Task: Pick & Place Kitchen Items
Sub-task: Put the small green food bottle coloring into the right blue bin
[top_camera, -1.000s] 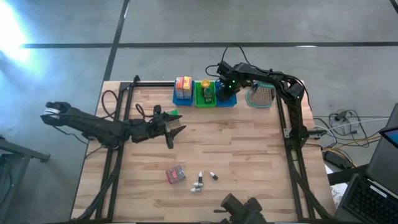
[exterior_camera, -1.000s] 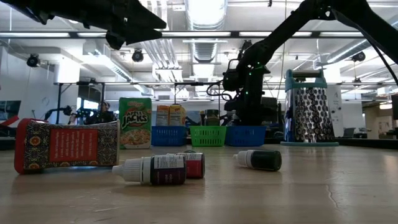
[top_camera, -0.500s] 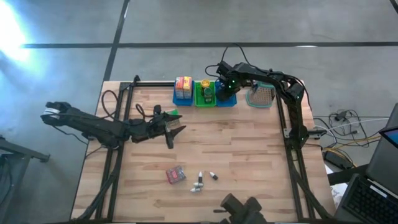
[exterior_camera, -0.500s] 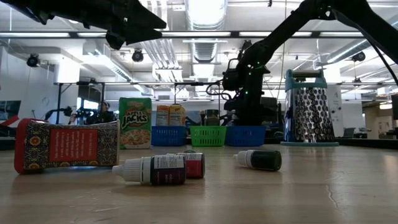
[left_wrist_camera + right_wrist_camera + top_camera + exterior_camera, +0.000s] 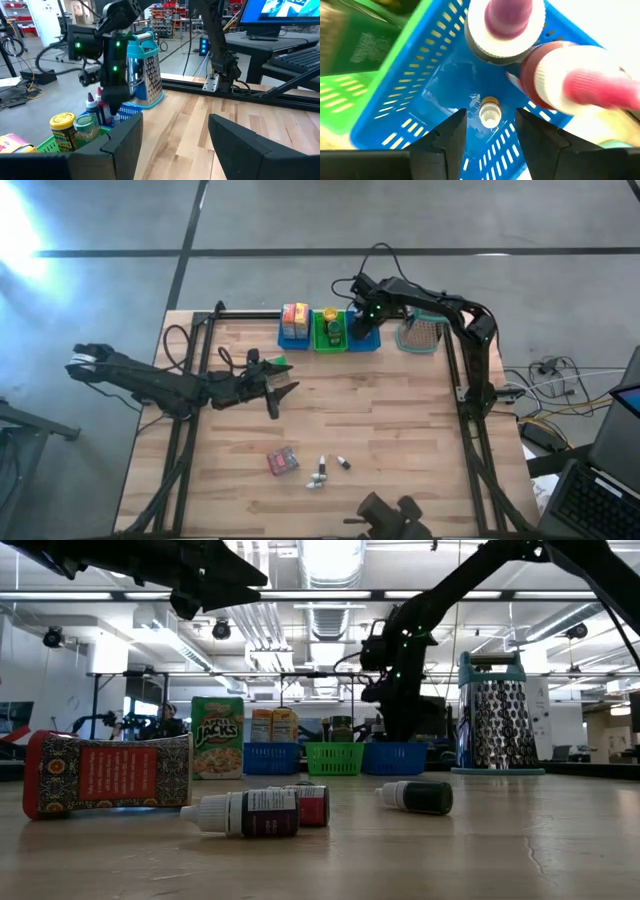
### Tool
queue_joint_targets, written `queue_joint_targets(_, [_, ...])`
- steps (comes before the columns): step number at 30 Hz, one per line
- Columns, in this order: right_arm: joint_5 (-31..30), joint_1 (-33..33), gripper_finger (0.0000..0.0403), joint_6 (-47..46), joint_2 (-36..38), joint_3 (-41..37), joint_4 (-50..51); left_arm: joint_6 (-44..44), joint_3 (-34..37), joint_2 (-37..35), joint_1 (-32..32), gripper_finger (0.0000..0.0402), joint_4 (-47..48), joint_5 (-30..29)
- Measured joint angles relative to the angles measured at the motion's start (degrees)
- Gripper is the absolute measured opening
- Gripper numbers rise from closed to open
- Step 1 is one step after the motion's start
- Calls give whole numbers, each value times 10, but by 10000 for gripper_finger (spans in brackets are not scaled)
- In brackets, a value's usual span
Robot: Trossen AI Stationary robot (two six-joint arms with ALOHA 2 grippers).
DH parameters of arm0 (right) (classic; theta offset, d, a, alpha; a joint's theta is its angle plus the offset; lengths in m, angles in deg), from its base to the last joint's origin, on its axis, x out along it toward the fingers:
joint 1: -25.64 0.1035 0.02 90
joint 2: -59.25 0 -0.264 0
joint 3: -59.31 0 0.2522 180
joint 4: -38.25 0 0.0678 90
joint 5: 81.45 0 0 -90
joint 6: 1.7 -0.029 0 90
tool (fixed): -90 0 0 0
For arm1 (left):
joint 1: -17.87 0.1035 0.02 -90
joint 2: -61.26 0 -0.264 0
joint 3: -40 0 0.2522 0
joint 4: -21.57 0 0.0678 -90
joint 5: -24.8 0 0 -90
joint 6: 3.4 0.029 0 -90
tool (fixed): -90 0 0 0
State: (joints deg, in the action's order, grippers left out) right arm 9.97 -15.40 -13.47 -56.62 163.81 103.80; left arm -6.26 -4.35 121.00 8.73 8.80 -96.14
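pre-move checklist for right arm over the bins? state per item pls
1. Right gripper empty, fingers apart: ok.
2. Small white-capped bottle lying on the floor of the right-hand blue plastic bin: ok, released.
3. Two tall red-tipped bottles close to the fingers on lift-out: cannot tell clearance.
4. Left gripper open, empty, parked over mid-table, away from the bins: ok.
5. Red patterned packet and three small dropper bottles on the wooden table unsorted: not ok.

Past two dark fingers (image 5: pixel 235 137) standing apart, the other arm's gripper (image 5: pixel 114 97) hangs over small bottles (image 5: pixel 92 106) in a blue bin (image 5: pixel 129 110), beside a grater (image 5: pixel 145 67) and jars (image 5: pixel 62 125) in a green bin (image 5: pixel 47 145)
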Motion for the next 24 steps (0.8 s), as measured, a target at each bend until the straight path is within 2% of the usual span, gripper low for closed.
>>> queue_joint_targets(9, [0,5,131,4,80,0,2,0,0,0,0,232,0,0])
queue_joint_targets(16, [0,19,86,29,146,0,2,-44,0,0,0,232,23,0])
queue_joint_targets(24, [0,41,38,40,216,0,1,-45,0,0,0,232,33,0])
